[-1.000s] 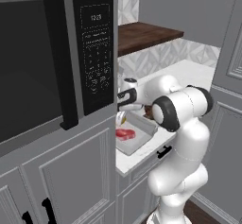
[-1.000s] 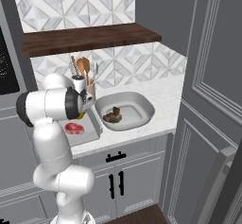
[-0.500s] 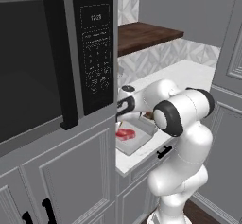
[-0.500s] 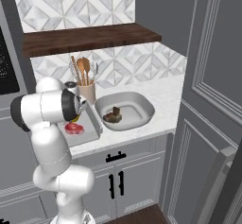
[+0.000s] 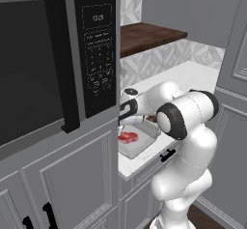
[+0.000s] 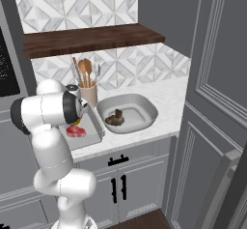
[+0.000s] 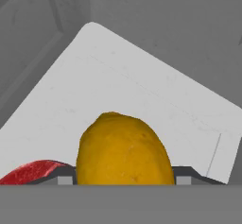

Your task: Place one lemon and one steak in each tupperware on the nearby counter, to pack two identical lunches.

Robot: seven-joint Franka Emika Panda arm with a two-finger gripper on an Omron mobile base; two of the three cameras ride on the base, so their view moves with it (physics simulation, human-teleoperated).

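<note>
My gripper (image 7: 123, 179) is shut on the orange-yellow lemon (image 7: 123, 147), which hangs just above the pale floor of the shallow tupperware tray (image 7: 118, 86). The bright red steak (image 7: 33, 171) lies in that tray beside the lemon. From the left base view the gripper (image 5: 126, 113) hovers over the tray (image 5: 144, 145) and the red steak (image 5: 128, 136). In the right base view the tray (image 6: 92, 137) holds the red steak (image 6: 75, 131). Next to it stands the deeper tub (image 6: 150, 111) with the dark steak (image 6: 115, 120) inside. Both tupperwares rest on the white counter (image 6: 169, 95).
A tan utensil holder (image 6: 89, 93) with wooden spoons stands behind the tray. A dark microwave (image 5: 58, 54) is close on the left of the arm. A brown wooden shelf (image 6: 87, 37) runs above the counter, and a tall grey cabinet (image 6: 217, 78) closes the right side.
The hand has come down and slightly left toward the tray, with the lemon still in its grip. The steaks and both containers have stayed put.
</note>
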